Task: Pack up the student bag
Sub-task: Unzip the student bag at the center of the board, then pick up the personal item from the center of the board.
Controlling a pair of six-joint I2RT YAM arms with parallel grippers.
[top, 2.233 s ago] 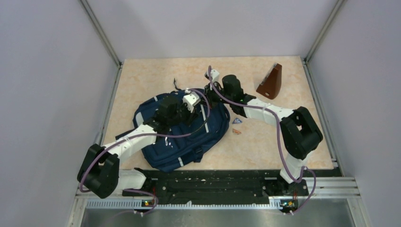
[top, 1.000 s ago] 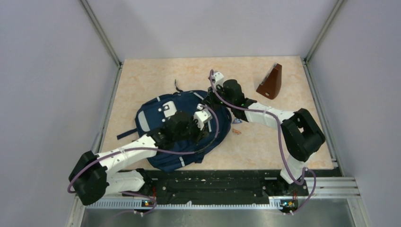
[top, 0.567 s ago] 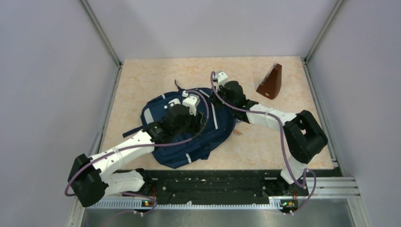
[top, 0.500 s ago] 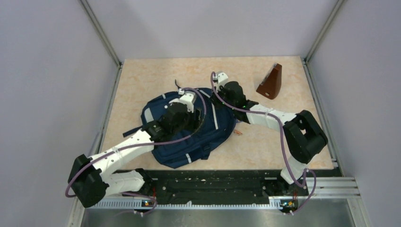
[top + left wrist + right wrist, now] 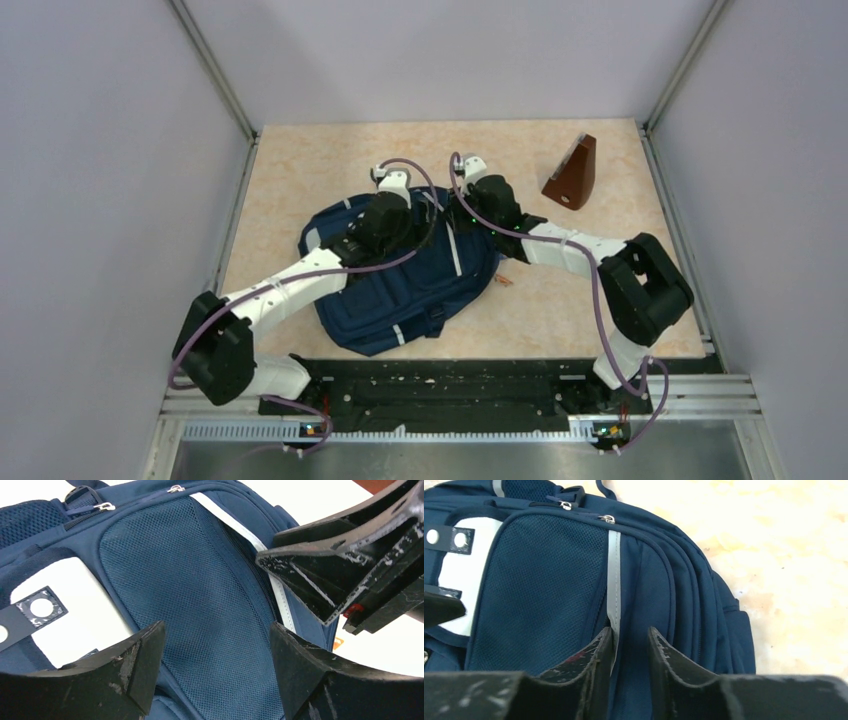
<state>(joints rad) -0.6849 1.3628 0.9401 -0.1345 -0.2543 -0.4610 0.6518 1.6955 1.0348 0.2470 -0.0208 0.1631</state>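
view: top | we see a beige marbled tabletop [image 5: 310, 165] | at its far right we see a dark brown wedge-shaped block [image 5: 572, 172] standing upright | we see a small orange scrap [image 5: 503, 281] lying flat, well apart from the block | we see pale walls [image 5: 440, 50] and metal frame posts [image 5: 214, 70] around it

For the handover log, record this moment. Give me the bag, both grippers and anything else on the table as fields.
bag: student bag lying flat on the table
left arm: left gripper open wide above the mesh pocket, nothing between its fingers
right arm: right gripper with only a narrow gap between its fingers, at the grey stripe beside the mesh pocket
other items: brown wedge at the far right, apart from the bag; small orange item by the bag's right edge
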